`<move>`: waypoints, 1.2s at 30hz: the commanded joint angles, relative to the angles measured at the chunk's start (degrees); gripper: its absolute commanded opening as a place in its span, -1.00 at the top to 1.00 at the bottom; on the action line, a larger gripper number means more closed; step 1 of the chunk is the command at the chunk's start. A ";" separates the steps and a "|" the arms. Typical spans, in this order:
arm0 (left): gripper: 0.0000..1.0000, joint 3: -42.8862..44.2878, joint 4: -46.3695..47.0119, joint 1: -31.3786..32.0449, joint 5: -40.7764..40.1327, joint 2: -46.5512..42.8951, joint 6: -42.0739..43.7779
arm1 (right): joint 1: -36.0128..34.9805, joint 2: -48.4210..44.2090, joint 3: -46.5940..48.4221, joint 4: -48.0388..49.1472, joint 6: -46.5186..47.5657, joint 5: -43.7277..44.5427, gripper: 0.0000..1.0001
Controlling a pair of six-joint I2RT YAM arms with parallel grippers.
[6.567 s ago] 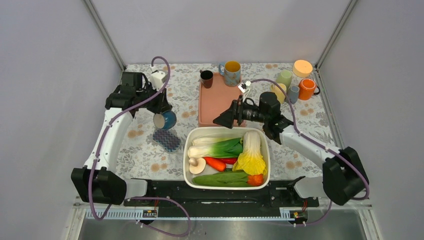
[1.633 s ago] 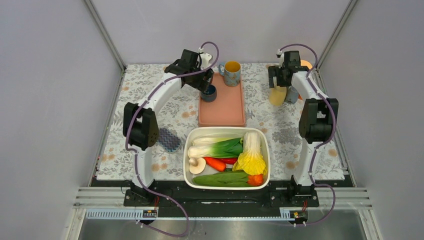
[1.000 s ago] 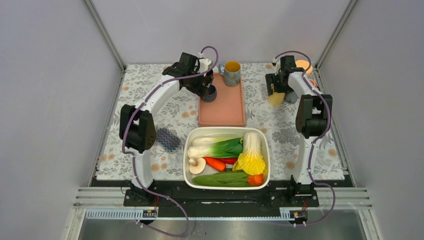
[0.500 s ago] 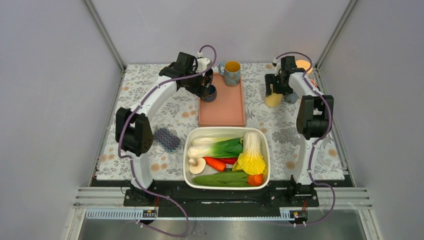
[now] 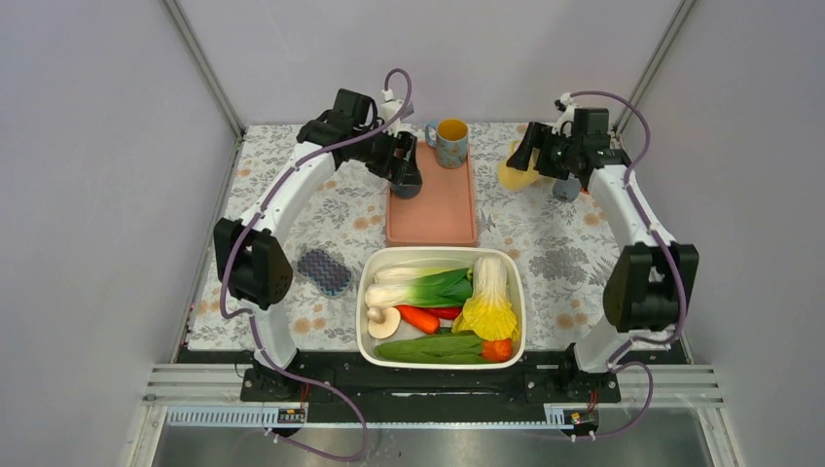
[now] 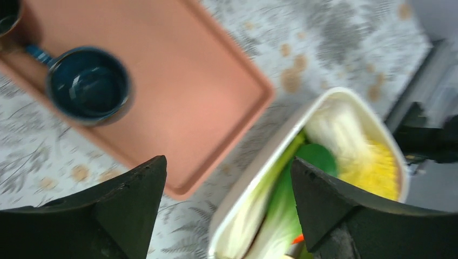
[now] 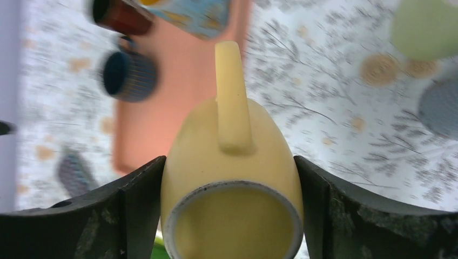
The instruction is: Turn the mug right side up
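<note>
Near the desk's far edge, right of the pink tray (image 5: 433, 209), the right gripper (image 7: 231, 226) squeezed the yellow mug (image 7: 232, 156) tight, while the left gripper (image 6: 227, 199) hung wide apart, holding nothing, over that tray.

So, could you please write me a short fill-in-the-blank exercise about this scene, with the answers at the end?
1. The mug in the right gripper is ___ in colour.
2. The dark blue mug stands upright on the pink ___.
3. The jaws of the left gripper are ___.
Answers: yellow; tray; open.
</note>
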State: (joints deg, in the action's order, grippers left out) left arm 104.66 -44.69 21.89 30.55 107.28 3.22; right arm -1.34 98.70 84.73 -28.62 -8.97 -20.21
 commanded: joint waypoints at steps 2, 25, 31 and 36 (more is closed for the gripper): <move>-0.77 8.51 0.93 0.42 20.03 -2.70 -8.97 | -1.76 -15.58 -9.03 22.54 -16.68 -12.39 1.00; -0.24 11.02 20.66 5.97 30.99 -5.74 -29.58 | -15.17 -27.41 -24.15 60.74 -44.84 -9.45 1.00; 0.31 11.38 24.60 6.53 33.53 -5.42 -32.71 | -16.36 -26.20 -25.64 67.42 -51.14 -9.02 1.00; 0.42 11.12 30.11 7.03 36.83 -5.44 -37.10 | -18.47 -25.86 -25.70 71.32 -53.80 -7.02 1.00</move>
State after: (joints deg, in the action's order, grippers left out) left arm 113.30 -22.61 28.03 63.18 105.03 -29.32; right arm -17.45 73.84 57.82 30.94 -58.57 -29.02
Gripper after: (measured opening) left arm 0.313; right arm 0.878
